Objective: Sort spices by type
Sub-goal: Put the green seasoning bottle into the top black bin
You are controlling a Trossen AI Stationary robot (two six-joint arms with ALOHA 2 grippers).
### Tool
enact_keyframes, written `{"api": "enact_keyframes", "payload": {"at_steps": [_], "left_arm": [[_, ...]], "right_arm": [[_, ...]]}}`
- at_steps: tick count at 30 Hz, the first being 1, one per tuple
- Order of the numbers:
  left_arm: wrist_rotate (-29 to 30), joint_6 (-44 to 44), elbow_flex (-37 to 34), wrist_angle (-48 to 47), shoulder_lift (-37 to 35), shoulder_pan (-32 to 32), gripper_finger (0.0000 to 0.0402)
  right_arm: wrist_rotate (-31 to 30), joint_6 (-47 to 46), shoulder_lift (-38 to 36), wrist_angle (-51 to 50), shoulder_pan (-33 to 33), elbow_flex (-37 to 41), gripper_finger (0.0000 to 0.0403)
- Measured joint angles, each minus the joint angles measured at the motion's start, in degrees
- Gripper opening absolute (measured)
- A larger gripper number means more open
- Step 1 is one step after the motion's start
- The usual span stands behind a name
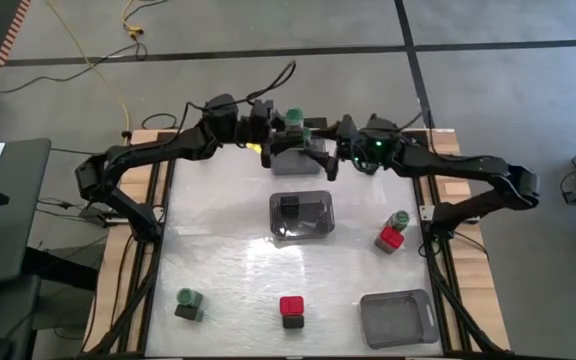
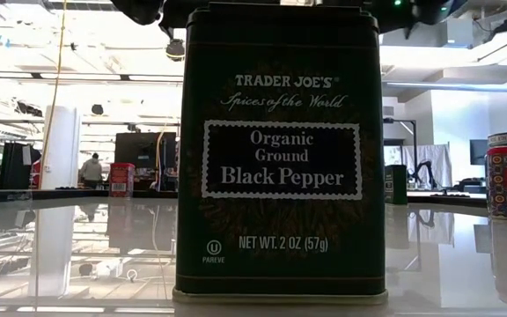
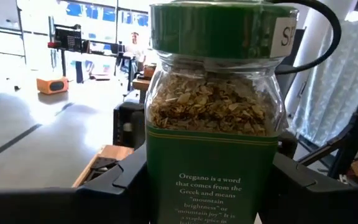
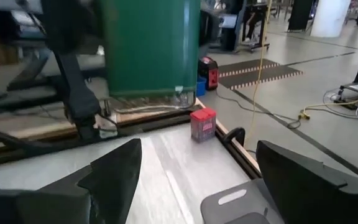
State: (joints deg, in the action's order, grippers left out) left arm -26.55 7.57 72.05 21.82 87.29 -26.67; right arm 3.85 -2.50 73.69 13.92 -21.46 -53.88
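Note:
My left gripper is shut on an oregano spice jar with a round green cap, held up over the table's far middle. My right gripper stands open just right of that jar, with nothing between its fingers; its wrist view shows the jar's green label ahead. On the table stand a green-capped jar, a red-capped jar, and a red and a green one together. A black pepper tin stands at the table's near middle. My left gripper pinches the oregano jar's labelled body, below the glass shoulder, between its two fingers, one on each side. The fingers reach in about level from the table's left. The jar stands upright in the hold, cap up, lifted clear of the table.
A grey bin lies at the far middle, under the held jar. Another grey bin sits at the near right. Dark frame rails run along the table's sides. The two grippers stand close together.

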Motion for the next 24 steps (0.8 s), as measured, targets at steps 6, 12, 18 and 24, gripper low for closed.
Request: {"api": "enact_keyframes", "payload": {"at_steps": [6, 12, 18, 24], "left_arm": [[0.06, -0.01, 0.0, -0.07, 0.0, 0.36, 0.0202], [0.13, -0.02, 0.02, -0.03, 0.0, 0.36, 0.0202], [0.22, -0.02, 0.02, -0.13, 0.0, 0.36, 0.0202], [0.22, 0.03, 0.02, -0.15, 0.0, 0.62, 0.0202]], "right_arm": [[0.93, 1.12, 3.5, -0.01, 0.47, -4.07, 0.0344], [5.23, 2.96, 3.5, -0.28, 0.38, -5.21, 0.0344], [9.64, 2.96, 3.45, -0.2, 0.36, -5.48, 0.0344], [10.64, 2.23, 3.45, 1.11, 0.33, -5.48, 0.0344]]}}
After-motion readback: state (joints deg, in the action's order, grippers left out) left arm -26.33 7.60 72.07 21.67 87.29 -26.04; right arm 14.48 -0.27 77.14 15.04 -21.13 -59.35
